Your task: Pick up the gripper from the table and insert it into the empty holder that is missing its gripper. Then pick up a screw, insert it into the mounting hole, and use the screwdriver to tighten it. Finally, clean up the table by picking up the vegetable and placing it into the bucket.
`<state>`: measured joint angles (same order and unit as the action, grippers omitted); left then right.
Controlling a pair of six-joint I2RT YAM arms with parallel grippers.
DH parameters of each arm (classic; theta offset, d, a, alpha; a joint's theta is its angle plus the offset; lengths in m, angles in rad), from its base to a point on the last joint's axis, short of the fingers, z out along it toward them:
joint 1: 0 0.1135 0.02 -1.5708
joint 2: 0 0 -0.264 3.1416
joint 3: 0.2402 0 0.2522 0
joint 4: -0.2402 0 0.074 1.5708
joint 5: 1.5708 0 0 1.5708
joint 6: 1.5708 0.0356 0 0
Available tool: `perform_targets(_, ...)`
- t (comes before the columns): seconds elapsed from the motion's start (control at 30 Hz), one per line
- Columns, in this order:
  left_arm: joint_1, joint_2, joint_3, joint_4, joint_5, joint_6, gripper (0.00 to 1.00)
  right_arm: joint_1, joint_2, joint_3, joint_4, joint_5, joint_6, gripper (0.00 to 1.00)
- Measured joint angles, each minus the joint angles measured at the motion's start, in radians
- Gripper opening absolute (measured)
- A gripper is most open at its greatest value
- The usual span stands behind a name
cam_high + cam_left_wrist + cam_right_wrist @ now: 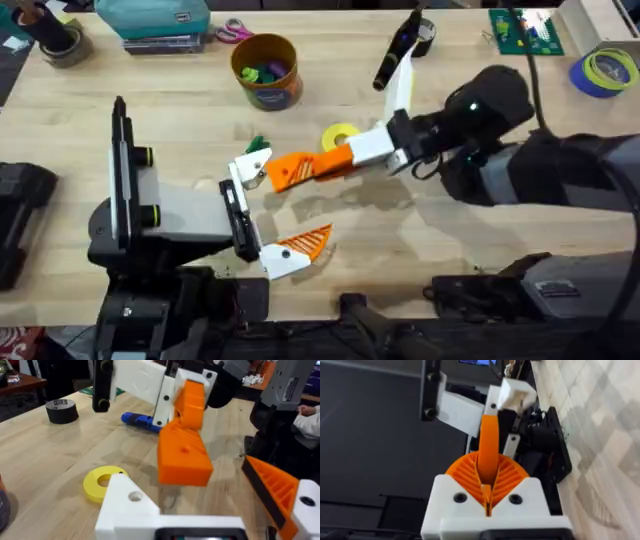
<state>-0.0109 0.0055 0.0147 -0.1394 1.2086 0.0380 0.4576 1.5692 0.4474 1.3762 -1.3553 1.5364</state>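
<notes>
My right gripper (338, 160) is shut on the orange gripper (295, 171), holding it level above the table. The wedge's free end is right beside the empty white holder (250, 168), the far finger of my left gripper (275, 210), which is open. The near left finger carries its own orange tip (306, 243). From the left wrist, the held gripper (184, 457) hangs just beyond the holder (127, 510). The right wrist view shows my pads (465, 477) clamped on the gripper (488, 452). The green vegetable (257, 145) lies behind the holder. The screwdriver (137, 419) lies farther back. I cannot make out a screw.
The bucket (267, 70) stands at the back centre with small items inside. A yellow ring (340, 135) lies near the right gripper. A black tape roll (61, 410) sits at the back right, and a blue and yellow tape roll (607, 70) at the far right.
</notes>
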Motion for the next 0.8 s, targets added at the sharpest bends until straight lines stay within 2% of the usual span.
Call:
perform_targets(0.03, 0.000, 0.000, 0.000, 0.000, 0.000, 0.000, 0.985, 0.011, 0.000, -0.060, 0.016, 0.037, 0.001, 0.009)
perform_targets(0.1, 0.000, 0.000, 0.000, 0.000, 0.000, 0.000, 0.985, 0.011, 0.000, -0.078, 0.038, 0.055, 0.001, 0.009)
perform_targets(0.37, 0.000, 0.000, 0.000, 0.000, 0.000, 0.000, 0.986, 0.039, -0.001, -0.083, 0.031, 0.124, 0.005, 0.009)
perform_targets(0.8, 0.000, 0.000, 0.000, 0.000, 0.000, 0.000, 0.985, 0.043, -0.001, -0.084, -0.020, 0.168, 0.011, 0.009)
